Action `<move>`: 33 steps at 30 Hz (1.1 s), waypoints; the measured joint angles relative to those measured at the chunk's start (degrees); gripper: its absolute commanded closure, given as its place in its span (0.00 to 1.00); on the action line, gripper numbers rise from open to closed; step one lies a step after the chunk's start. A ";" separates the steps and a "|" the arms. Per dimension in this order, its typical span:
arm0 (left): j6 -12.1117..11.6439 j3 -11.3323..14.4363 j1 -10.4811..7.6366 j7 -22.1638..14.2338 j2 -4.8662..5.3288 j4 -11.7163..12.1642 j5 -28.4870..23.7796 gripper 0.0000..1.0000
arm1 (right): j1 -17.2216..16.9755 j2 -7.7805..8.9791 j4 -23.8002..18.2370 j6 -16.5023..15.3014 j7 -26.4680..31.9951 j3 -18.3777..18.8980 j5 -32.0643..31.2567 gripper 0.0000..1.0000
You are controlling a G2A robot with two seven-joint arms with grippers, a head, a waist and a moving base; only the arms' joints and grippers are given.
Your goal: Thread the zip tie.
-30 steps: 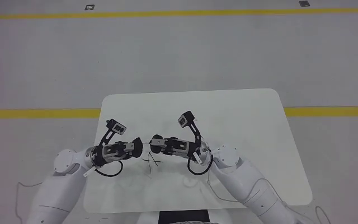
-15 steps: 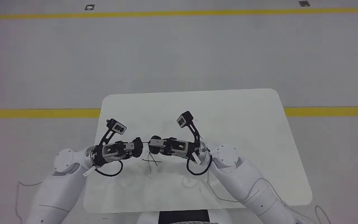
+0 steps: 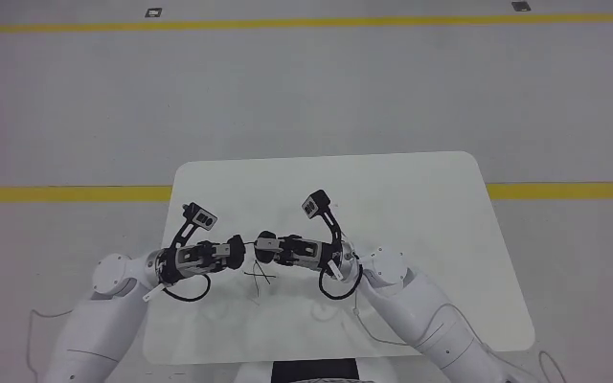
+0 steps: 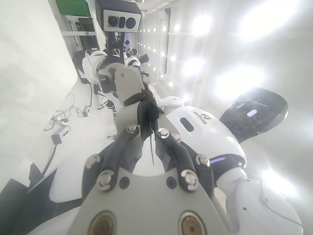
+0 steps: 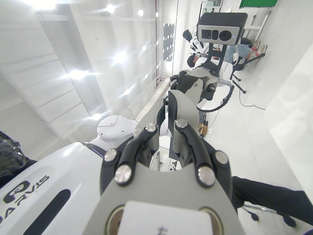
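Above the left part of the white table (image 3: 431, 201), my two grippers meet tip to tip. The left gripper (image 3: 239, 252) is shut on a thin black zip tie (image 4: 151, 145), whose strip runs back between its fingers (image 4: 127, 116) in the left wrist view. The right gripper (image 3: 266, 244) faces it from the other side with its jaws closed together. In the top view a short piece of the zip tie (image 3: 252, 245) bridges the gap between the two. In the right wrist view the right gripper (image 5: 171, 99) hides the tie behind its ribbed pads (image 5: 174, 108).
Several loose black zip ties (image 3: 261, 277) lie on the table just below the grippers, toward the near edge. The far and right parts of the table are bare. Yellow floor lines (image 3: 556, 191) run behind the table.
The right arm has edged slightly toward the left gripper. The left arm has kept still.
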 measured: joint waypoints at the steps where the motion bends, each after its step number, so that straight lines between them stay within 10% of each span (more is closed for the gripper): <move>1: -0.01 0.02 -0.02 0.05 0.00 0.01 0.03 1.00 | -0.01 0.00 -0.02 0.03 -0.03 0.02 -0.05 1.00; 2: -0.10 0.03 -0.04 0.19 0.01 0.03 0.09 1.00 | -0.02 0.00 -0.06 0.07 -0.07 0.04 -0.11 1.00; 4: -0.32 0.03 -0.05 0.49 0.02 0.04 0.28 0.07 | -0.06 0.01 -0.12 0.15 -0.13 0.08 -0.19 1.00; 5: -0.43 0.01 -0.06 0.68 0.03 0.04 0.48 0.00 | -0.08 0.02 -0.16 0.23 -0.17 0.11 -0.22 1.00; 13: -0.38 0.08 -0.05 0.80 0.10 -0.06 0.56 0.00 | 0.05 -0.03 -0.30 0.91 -0.43 -0.04 -0.65 1.00; 23: -0.29 0.29 -0.23 0.77 0.16 -0.03 0.37 0.50 | 0.40 -0.20 0.13 1.52 -1.02 -0.64 -1.64 1.00; 33: -0.63 0.37 -0.31 1.18 0.18 0.03 0.03 0.68 | 0.41 -0.19 0.37 2.12 -1.86 -0.68 -3.19 1.00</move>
